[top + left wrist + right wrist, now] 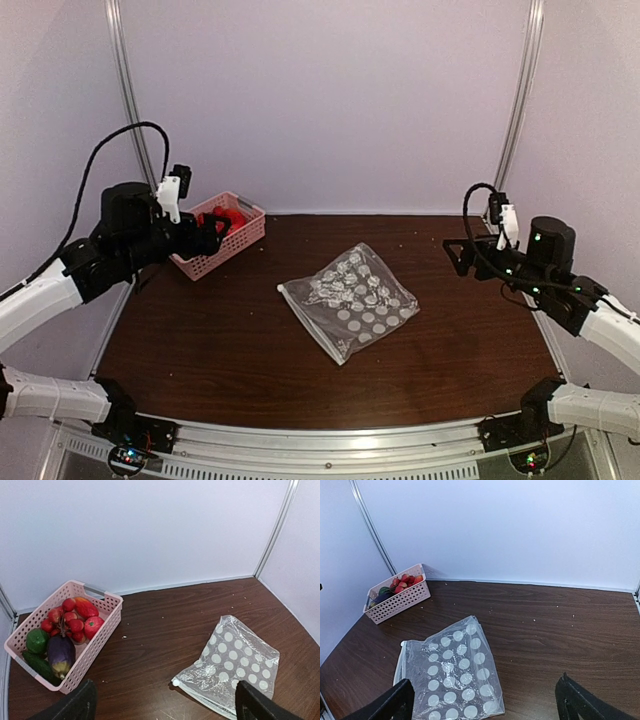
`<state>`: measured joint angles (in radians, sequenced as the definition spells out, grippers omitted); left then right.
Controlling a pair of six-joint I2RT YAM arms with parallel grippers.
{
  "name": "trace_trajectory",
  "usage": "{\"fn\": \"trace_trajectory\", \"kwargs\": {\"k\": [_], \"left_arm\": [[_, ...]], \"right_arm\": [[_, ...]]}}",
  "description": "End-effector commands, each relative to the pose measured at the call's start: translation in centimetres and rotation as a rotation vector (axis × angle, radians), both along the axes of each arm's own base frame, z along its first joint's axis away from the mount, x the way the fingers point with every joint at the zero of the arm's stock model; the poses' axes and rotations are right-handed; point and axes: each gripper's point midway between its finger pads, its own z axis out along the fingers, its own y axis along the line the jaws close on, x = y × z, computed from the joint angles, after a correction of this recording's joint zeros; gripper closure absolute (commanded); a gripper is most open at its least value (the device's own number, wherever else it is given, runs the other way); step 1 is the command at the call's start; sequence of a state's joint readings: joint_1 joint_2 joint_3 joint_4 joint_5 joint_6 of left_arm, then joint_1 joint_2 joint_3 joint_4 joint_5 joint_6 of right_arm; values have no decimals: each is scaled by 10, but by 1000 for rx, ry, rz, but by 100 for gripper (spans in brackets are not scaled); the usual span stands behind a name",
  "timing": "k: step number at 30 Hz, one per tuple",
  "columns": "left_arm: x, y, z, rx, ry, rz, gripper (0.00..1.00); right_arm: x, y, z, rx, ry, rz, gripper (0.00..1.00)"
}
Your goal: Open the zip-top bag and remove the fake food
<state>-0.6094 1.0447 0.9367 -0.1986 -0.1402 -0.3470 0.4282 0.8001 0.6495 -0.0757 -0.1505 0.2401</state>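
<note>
While both arms hang above the dark brown wooden desk (230, 340), neither end effector holds or touches anything. The left end effector (167, 702) and right end effector (487, 700) both have their fingers spread wide. One clear polka-dotted zip-top plastic bag (350, 300) lies flat mid-frame in the top view. Upper left there's one pink lattice plastic basket (215, 255) holding the plastic toy food (70, 630): one purple eggplant, one bunch of red balls, two green pieces and two red-orange ones.
</note>
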Motion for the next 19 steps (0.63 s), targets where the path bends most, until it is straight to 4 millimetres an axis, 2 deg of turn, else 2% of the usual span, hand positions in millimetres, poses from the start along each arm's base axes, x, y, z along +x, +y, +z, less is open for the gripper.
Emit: {"fn": "trace_trajectory", "kwargs": {"k": [1, 5, 11, 14, 19], "left_arm": [[-14, 44, -35, 33, 101, 177, 2], [-27, 60, -66, 18, 172, 245, 2], [-39, 68, -110, -12, 271, 291, 2], [-39, 68, -120, -5, 295, 299, 2], [-32, 64, -117, 8, 296, 299, 2]], "right_arm": [[-4, -12, -33, -37, 83, -50, 0], [-11, -14, -53, -8, 105, -51, 0], [-16, -13, -77, 28, 138, -49, 0], [-16, -13, -84, 30, 150, -48, 0], [-14, -10, -86, 33, 157, -37, 0]]}}
